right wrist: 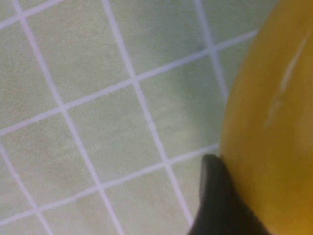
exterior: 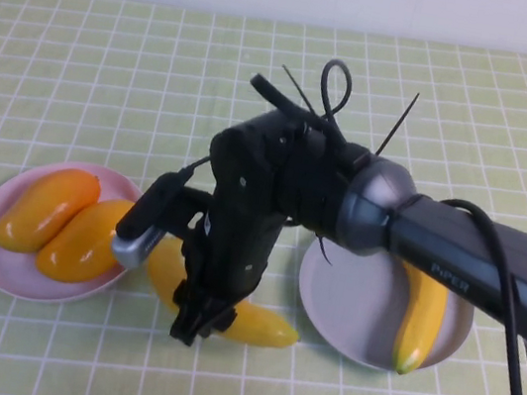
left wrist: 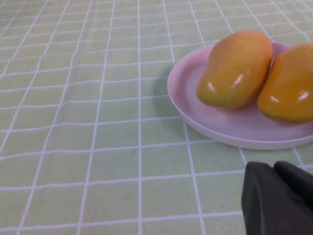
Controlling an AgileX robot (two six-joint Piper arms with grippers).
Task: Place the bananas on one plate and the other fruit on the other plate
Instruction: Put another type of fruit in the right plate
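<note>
One banana (exterior: 258, 325) is held just above the green checked cloth between the two plates. My right gripper (exterior: 196, 322) has come down over its middle and is shut on it; in the right wrist view a dark finger (right wrist: 220, 200) presses against the banana's yellow side (right wrist: 274, 122), and the other finger is hidden. A second banana (exterior: 420, 318) rests on the grey-blue plate (exterior: 347, 301). Two orange mango-like fruits (exterior: 46, 208) (exterior: 86, 240) lie side by side on the pale pink plate (exterior: 6, 272). My left gripper (left wrist: 273, 169) is shut and empty, low over the cloth just short of the pink plate (left wrist: 220, 134).
The right arm (exterior: 454, 258) stretches across from the right, passing over the grey-blue plate. Black cable ties (exterior: 336, 89) stick up from its wrist. The checked cloth (exterior: 114, 64) runs to the far wall.
</note>
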